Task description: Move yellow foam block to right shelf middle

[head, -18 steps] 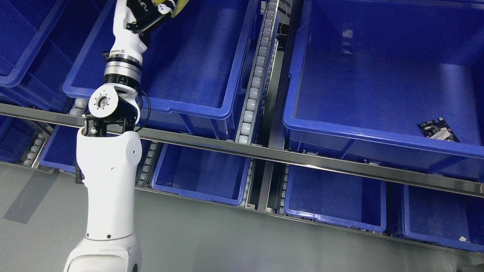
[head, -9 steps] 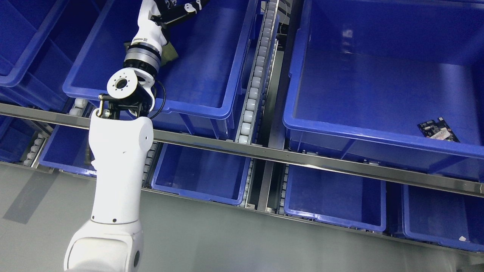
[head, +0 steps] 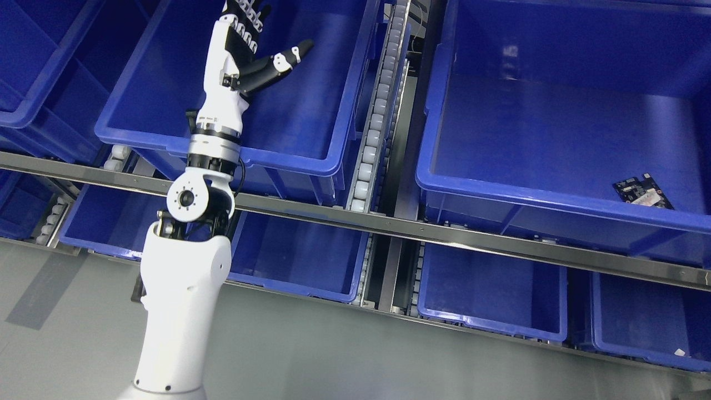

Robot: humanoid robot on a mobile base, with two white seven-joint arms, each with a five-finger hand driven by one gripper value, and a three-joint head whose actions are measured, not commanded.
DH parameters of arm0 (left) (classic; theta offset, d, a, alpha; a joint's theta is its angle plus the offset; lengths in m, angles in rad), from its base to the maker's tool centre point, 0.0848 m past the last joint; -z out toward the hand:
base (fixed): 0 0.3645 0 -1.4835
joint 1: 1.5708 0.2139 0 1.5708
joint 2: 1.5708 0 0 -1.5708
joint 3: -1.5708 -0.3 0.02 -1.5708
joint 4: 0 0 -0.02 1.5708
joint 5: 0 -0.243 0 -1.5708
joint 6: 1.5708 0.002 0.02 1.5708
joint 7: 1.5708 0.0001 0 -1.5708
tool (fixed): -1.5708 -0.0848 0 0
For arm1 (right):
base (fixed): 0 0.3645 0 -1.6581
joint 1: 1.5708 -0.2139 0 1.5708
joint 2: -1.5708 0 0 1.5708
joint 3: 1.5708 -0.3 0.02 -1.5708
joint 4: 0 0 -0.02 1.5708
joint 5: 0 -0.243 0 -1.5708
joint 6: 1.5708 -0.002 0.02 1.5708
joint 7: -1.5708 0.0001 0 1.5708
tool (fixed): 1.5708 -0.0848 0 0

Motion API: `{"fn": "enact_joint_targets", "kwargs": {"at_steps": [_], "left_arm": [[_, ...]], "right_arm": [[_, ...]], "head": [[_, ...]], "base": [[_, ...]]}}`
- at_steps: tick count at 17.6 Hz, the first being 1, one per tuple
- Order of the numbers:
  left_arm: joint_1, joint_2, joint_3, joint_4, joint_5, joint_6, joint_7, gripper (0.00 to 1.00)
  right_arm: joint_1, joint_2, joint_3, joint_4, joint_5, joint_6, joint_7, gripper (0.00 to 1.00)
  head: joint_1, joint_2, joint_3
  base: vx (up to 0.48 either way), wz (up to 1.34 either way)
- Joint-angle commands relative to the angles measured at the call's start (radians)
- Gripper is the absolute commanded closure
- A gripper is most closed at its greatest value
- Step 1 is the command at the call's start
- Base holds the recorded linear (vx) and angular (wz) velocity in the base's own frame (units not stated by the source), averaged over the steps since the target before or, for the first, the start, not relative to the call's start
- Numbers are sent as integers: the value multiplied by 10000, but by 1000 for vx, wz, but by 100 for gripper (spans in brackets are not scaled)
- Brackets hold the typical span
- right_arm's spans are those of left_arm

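My left arm rises from the lower left, and its hand (head: 273,32) hangs over the blue bin (head: 222,156) on the left of the middle shelf level. The fingers (head: 249,22) point up and the thumb (head: 289,55) sticks out to the right, with nothing held. No yellow foam block shows anywhere; the forearm (head: 219,116) covers part of the bin floor. The large blue bin (head: 555,201) on the right of the same level holds only a small circuit board (head: 644,191).
A white roller track (head: 377,111) runs between the two upper bins. A metal rail (head: 444,230) crosses in front of them. Several smaller blue bins (head: 489,289) stand on the level below, above grey floor (head: 311,355).
One second ago the yellow block showed next to the left hand at the top edge. Half a second ago the block lay in the left bin. Now the hand is open, lower, and the block is hidden.
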Motion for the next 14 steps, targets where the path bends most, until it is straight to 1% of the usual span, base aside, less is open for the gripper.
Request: {"fn": "enact_joint_targets", "kwargs": {"at_steps": [1,4,8,10,12,14], "left_arm": [[878,173,-71,-1308,-4,-20,-56,0],[878,173,-10,-1308,-5,302,-25,0],[756,173,82,-1324,-5,380,-25,0],[343,173,219,-1308,-5,395,-10,0],[-483,173,464,-1308,-4,592,-10,0],[-1312,173,710,-1308,-5,1479,51,0]], "right_arm": [[-30,-175,0,-175,-15,8,-1,0],[-15,-175,0,-175,0,8,-1,0],[-30,-175,0,-175,0,8,-1,0],[-30,-175,0,-175,0,8,-1,0],[-15,-175,0,-175,0,8,-1,0],[-30,-175,0,-175,0,8,-1,0]], "head": [[0,0,0],[0,1,0],[0,4,0],[0,4,0],[0,4,0],[0,4,0]], "base": [[0,0],[-12,14],[-5,11],[0,0],[0,0],[0,0]]}}
